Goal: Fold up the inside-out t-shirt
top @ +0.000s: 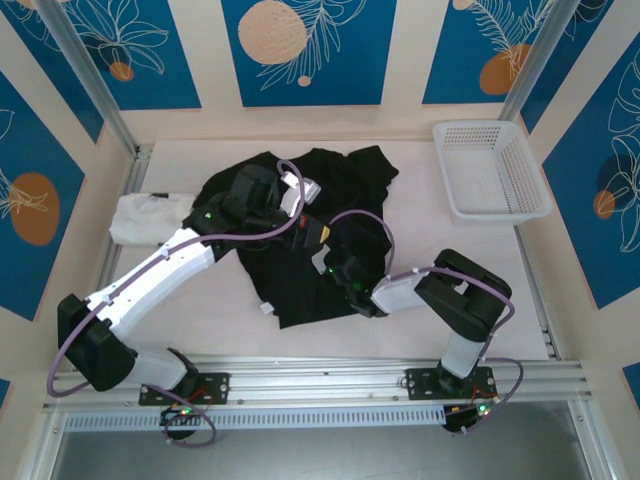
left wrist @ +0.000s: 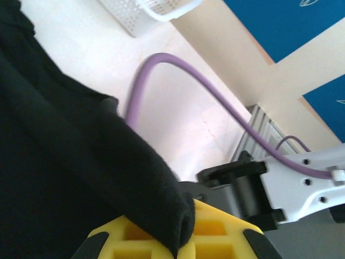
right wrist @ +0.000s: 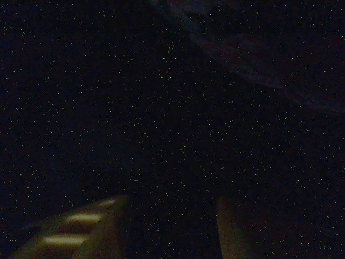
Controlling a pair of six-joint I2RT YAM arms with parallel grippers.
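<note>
The inside-out t-shirt (top: 345,185) lies crumpled and black in the middle of the table. My left gripper (top: 292,200) reaches in over its left half. In the left wrist view, this gripper (left wrist: 180,240) is shut on a thin bit of the black t-shirt (left wrist: 64,162) between its yellow fingers (left wrist: 221,243). My right gripper (top: 338,268) is pushed into the shirt's lower middle. The right wrist view is nearly dark under the cloth. There the right gripper (right wrist: 170,232) shows two dim fingers (right wrist: 81,229) standing apart, with black cloth all round.
A white folded garment (top: 148,215) lies at the table's left edge beside the shirt. A white plastic basket (top: 490,168) stands at the back right. Bare table (top: 440,240) lies between the shirt and the basket. The metal rail (top: 330,375) runs along the near edge.
</note>
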